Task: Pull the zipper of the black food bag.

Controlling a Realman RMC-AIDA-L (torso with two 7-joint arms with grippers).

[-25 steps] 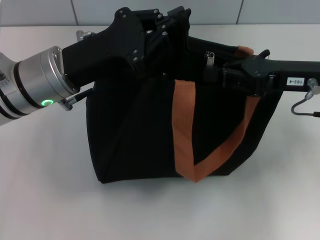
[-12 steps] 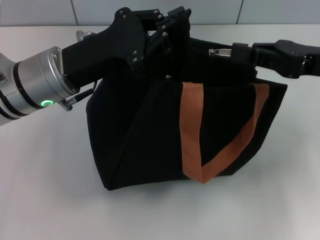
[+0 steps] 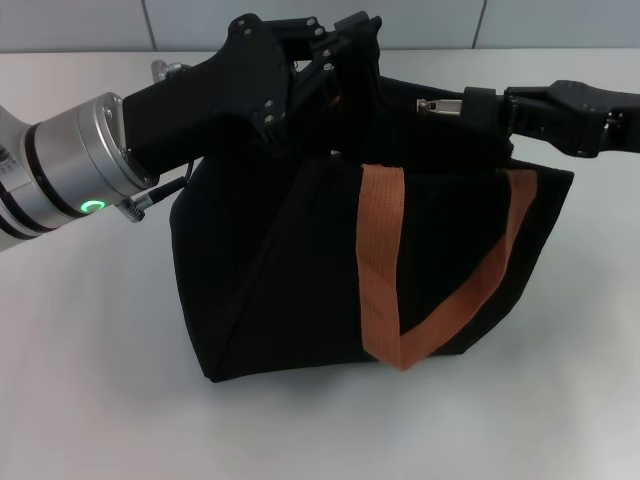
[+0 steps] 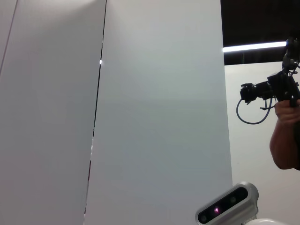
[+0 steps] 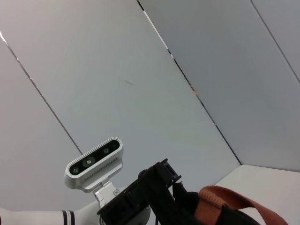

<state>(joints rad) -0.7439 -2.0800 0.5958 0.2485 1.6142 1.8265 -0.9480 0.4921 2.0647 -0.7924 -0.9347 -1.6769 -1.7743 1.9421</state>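
The black food bag [image 3: 300,270], a boxy soft-fabric tote with flat orange-brown webbing handles [image 3: 378,250], sits at the middle of the white bench [image 3: 90,380]. Its contents are hidden. The left claw [image 3: 335,65] clamps the bag's top edge at eleven o'clock. At one o'clock the right claw [image 3: 470,105] pinches the small silver zipper [image 3: 436,104] (a flat metal tab) along the top edge.

No text, label, brand or number can be read anywhere. The black food bag [image 3: 380,270] carries no visible print (its fabric and orange straps look plain), though small markings on the arms, if any, may be too fine to make out.
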